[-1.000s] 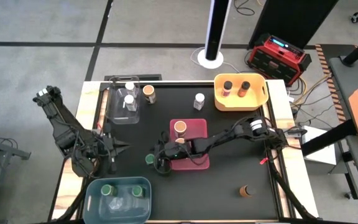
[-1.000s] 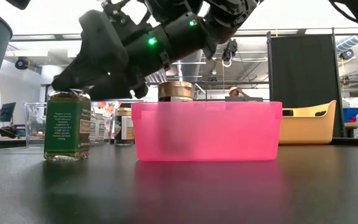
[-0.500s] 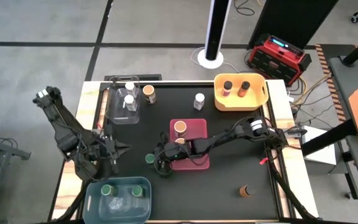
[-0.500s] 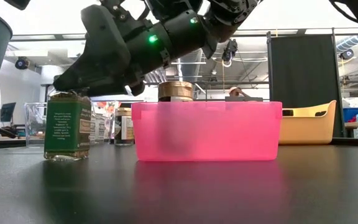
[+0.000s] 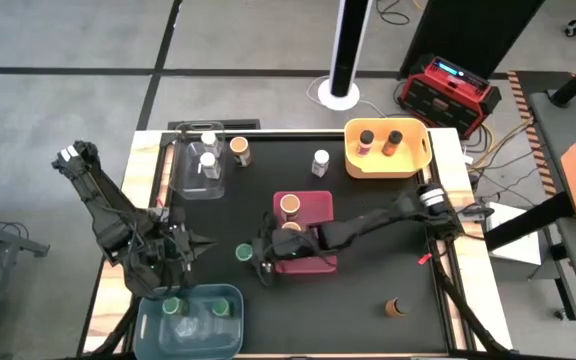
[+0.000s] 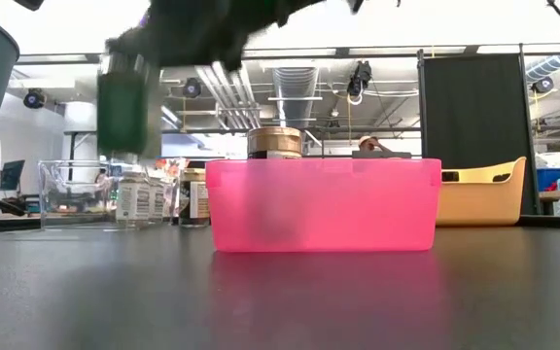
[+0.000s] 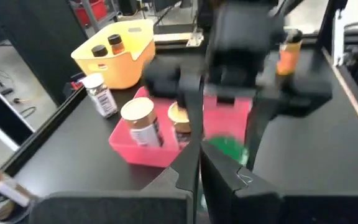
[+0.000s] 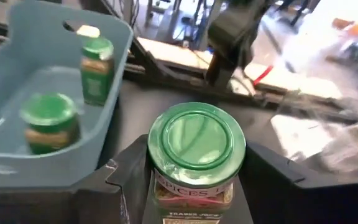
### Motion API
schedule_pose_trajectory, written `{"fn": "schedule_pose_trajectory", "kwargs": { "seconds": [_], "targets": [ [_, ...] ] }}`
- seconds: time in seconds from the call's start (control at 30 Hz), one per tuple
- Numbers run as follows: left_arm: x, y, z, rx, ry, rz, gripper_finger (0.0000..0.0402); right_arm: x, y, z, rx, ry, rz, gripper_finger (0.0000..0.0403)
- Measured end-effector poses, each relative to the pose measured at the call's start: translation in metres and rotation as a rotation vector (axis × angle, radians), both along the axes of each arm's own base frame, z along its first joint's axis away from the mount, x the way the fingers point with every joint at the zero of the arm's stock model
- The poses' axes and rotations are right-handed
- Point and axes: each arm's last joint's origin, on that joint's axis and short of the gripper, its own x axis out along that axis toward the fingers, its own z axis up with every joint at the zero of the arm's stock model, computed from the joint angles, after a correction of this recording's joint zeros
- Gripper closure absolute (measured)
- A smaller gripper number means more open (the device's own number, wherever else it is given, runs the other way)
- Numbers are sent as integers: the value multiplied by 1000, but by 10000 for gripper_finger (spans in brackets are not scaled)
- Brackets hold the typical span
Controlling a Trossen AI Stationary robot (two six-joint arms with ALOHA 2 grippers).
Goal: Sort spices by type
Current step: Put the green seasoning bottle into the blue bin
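Observation:
My right gripper (image 5: 252,256) reaches in from the table's right past the pink bin (image 5: 320,262) and is shut on a green-lidded spice jar (image 8: 196,140). In the low view the jar (image 6: 129,102) hangs well above the table. My left gripper (image 5: 194,243) hovers shut and empty by the blue bin (image 5: 148,318), which holds two green-lidded jars (image 5: 171,305). Two tan-lidded jars (image 5: 289,205) stand in the pink bin. Loose jars stand on their bases on the table: a white-lidded one (image 5: 320,160), an orange-lidded one (image 5: 239,148) and a brown one (image 5: 396,307). My right gripper pinches the green-lidded jar's glass body just below the lid (image 8: 194,186), one finger (image 8: 129,180) on each side. The fingers come nearly level from the table's right. The jar stands upright in the hold, lid up, lifted clear of the table.
A yellow bin (image 5: 420,150) at the far right holds two dark-lidded jars. A clear bin (image 5: 180,180) at the far left holds white-lidded jars. The black tabletop between the pink bin and the near edge is bare.
My right gripper has taken hold of the green-lidded jar beside the pink bin and risen with it. The jar stood on the table and now hangs clear of it, still upright. My left gripper has eased toward the near edge, still shut.

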Motion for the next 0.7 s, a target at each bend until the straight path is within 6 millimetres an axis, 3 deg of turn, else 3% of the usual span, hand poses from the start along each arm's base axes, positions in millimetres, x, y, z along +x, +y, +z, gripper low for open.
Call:
{"fn": "schedule_pose_trajectory", "kwargs": {
  "seconds": [0.13,0.37,0.53,0.7],
  "targets": [
    [9,-12,1,-34,-51,-8,392,-30,33,35,-75,-31,-12,208],
    [37,-49,-1,13,-102,-204,302,-86,113,42,-109,-126,-120,208],
    [50,-66,-8,71,-127,-270,210,-102,160,33,-144,-260,-176,208],
    [51,-72,-10,95,-113,-300,145,-98,179,28,-90,-362,-116,208]
  ]
}}
